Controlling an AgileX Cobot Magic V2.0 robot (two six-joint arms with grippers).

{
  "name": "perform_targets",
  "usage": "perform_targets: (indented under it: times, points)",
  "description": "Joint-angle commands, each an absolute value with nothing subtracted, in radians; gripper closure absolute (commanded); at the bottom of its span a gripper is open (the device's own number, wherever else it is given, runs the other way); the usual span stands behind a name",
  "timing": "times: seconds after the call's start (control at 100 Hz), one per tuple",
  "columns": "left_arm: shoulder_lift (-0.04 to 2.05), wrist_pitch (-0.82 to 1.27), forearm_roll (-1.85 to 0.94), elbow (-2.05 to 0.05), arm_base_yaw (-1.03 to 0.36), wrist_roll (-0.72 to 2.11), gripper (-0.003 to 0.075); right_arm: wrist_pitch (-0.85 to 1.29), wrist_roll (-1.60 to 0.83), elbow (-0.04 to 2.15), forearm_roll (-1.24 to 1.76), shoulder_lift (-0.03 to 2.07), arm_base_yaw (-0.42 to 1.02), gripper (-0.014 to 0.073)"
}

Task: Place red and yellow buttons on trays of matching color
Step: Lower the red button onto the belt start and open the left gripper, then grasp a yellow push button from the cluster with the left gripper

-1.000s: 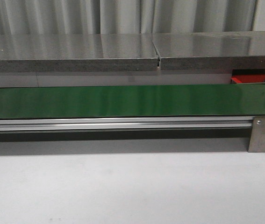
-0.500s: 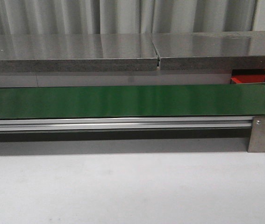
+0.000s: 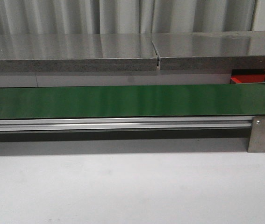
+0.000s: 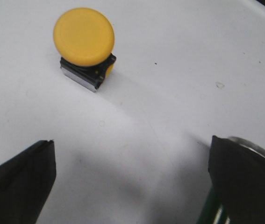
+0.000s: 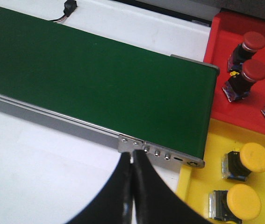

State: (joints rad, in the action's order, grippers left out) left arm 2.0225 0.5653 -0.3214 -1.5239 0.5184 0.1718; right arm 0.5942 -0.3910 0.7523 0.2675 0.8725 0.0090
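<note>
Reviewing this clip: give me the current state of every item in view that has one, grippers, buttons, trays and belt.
Left gripper: open, empty.
Right gripper: shut, empty.
Loose yellow button: upright on the white surface, ahead of the left gripper, not held.
Red tray: holds red buttons, standing upright.
Yellow tray: holds yellow buttons.
Green belt: mostly bare; a small dark thing shows at its far left end.

A pale pleated curtain (image 3: 123, 16) hangs behind a grey shelf (image 3: 71, 58), above the white table (image 3: 123, 191).
</note>
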Motion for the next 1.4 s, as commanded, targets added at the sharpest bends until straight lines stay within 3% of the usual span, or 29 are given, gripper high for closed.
perform_targets:
  times: [0.0,0.57,1.23,1.33,1.39]
  points:
    - [1.99,0.464,-0.333,-1.566,0.521,0.169,0.0083,0.534,-0.401,0.776,0.272,0.858,0.01,0.0662]
    - [2.163,0.381,-0.32,-1.789,0.521,0.169,0.0083,0.534,-0.401,0.776,0.272,0.858,0.01,0.0662]
    - [2.217,0.328,-0.32,-1.793,0.521,0.169,0.0084,0.534,-0.401,0.776,0.272,0.858,0.01,0.0662]
    - [2.217,0.328,-0.32,-1.793,0.521,0.169,0.015,0.534,-0.401,0.776,0.272,0.858,0.01,0.0662]
    - [2.217,0.328,-0.32,-1.793,0.521,0.169,0.0243,0.534,-0.401,0.776,0.272,0.858,0.01,0.0662]
